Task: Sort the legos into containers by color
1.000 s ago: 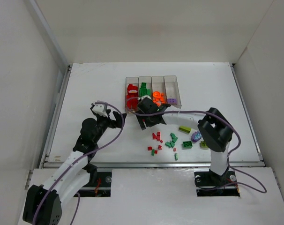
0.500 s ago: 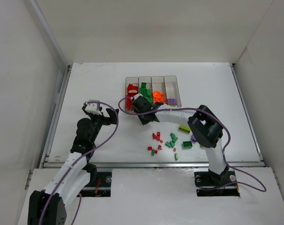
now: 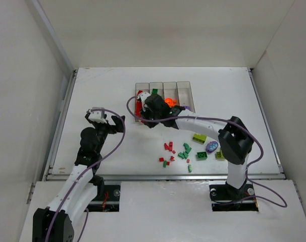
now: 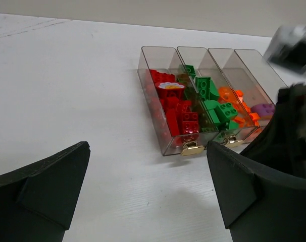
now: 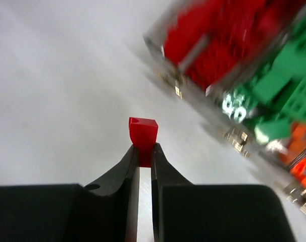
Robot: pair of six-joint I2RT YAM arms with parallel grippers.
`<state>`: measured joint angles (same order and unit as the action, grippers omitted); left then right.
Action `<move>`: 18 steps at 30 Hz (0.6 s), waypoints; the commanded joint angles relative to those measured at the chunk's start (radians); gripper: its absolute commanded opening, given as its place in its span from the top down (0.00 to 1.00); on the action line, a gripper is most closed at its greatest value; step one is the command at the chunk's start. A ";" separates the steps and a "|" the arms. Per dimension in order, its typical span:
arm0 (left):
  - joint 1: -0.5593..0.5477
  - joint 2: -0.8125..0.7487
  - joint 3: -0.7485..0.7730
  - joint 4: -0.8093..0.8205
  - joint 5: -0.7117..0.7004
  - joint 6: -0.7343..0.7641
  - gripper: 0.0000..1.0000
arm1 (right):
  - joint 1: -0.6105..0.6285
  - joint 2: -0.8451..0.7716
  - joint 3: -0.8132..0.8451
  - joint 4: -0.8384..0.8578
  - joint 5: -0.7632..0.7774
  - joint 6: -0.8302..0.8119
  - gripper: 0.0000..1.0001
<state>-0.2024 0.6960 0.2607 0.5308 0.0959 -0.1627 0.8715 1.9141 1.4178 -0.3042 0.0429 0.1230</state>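
The right hand (image 5: 143, 151) is squeezed nearly all the way closed, and it pinches a small red brick (image 5: 143, 132) between the tips of its two black fingers. The brick sticks out past the tips. This hand is up by the near end of the four clear bins (image 4: 158, 133), on the side where the red bin is, and the white counter (image 3: 102, 91) is under it. The picture from this hand is blurry, so I cannot tell if the brick is over the bin yet or just beside it. The bins are joined side by side in a row, and each has a little gold knob (image 4: 192, 149) at the near end. The first bin holds red legos (image 4: 170, 103), the next one holds green legos (image 4: 208, 93), the third holds orange legos (image 4: 231, 96), and the last has a purple piece (image 4: 264, 109) in it. The left hand (image 4: 147, 151) is wide open and has nothing in it. It is off to the left of the bins, well apart from them, and it points at them. More legos lie loose on the counter in front of the bins: a bunch of little red and green bits (image 3: 174, 151), a lime-yellow brick (image 3: 199, 138), a purple lump (image 3: 211, 146) and a bigger green brick (image 3: 201, 155).
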 commanded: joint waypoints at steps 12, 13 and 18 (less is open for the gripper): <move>0.027 -0.055 0.015 0.026 -0.004 -0.003 0.00 | -0.019 0.327 0.658 -0.104 0.299 0.052 0.92; 0.037 -0.055 0.015 0.026 -0.004 -0.003 0.00 | -0.019 0.327 0.658 -0.104 0.322 0.052 0.92; 0.037 -0.055 0.015 0.026 -0.004 -0.003 0.00 | -0.049 0.345 0.658 -0.082 0.353 0.102 0.89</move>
<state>-0.1688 0.6571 0.2607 0.5224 0.0956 -0.1631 0.8467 2.2795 2.0319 -0.3882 0.3294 0.1833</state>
